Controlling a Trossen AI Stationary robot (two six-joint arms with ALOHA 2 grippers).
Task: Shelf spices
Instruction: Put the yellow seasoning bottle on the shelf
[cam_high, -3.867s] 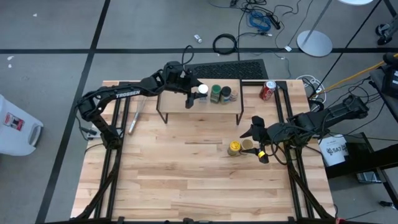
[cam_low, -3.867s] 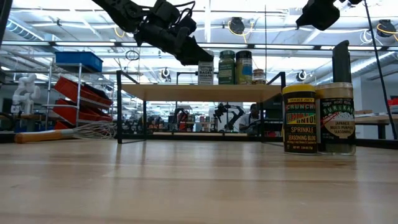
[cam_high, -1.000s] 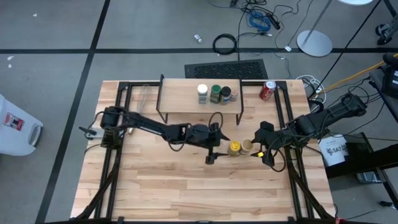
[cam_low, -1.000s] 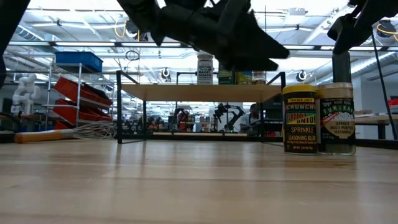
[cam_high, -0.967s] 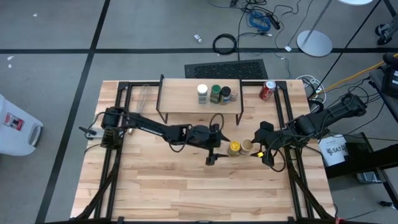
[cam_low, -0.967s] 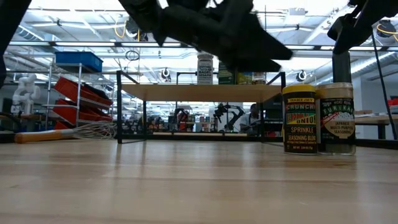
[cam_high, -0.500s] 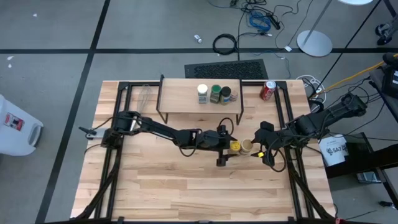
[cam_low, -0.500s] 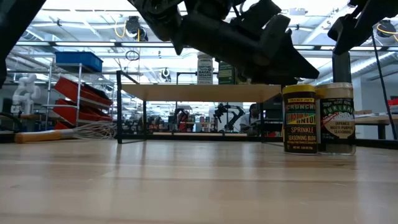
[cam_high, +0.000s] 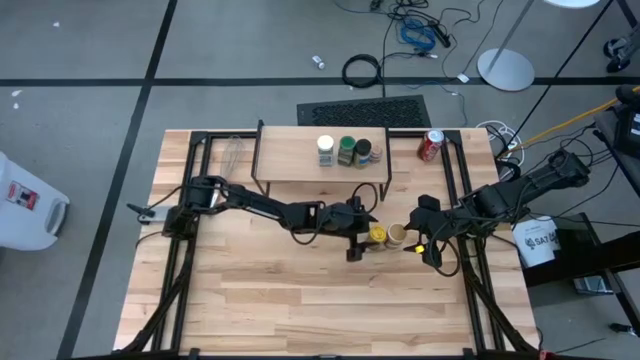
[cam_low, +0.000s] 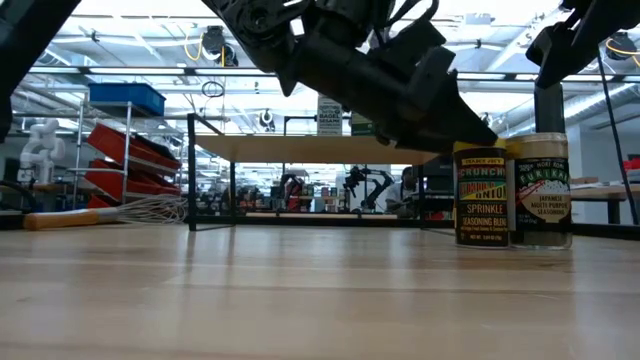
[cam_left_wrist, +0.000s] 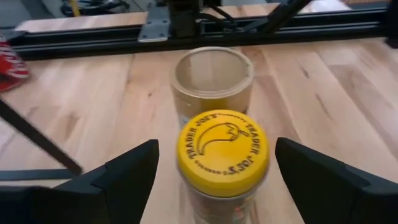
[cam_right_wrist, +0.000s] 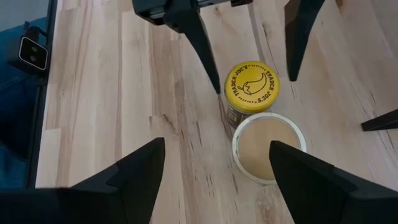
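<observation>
In the high view, the shelf (cam_high: 320, 165) at upper centre carries four spice jars (cam_high: 343, 151). Mid-frame, the left gripper (cam_high: 362, 238) is spread wide around the yellow-lidded jar (cam_high: 377, 236), gripping nothing. The tan-lidded jar (cam_high: 398, 235) touches it. Further right, the right gripper (cam_high: 428, 236) hovers open and empty.
</observation>
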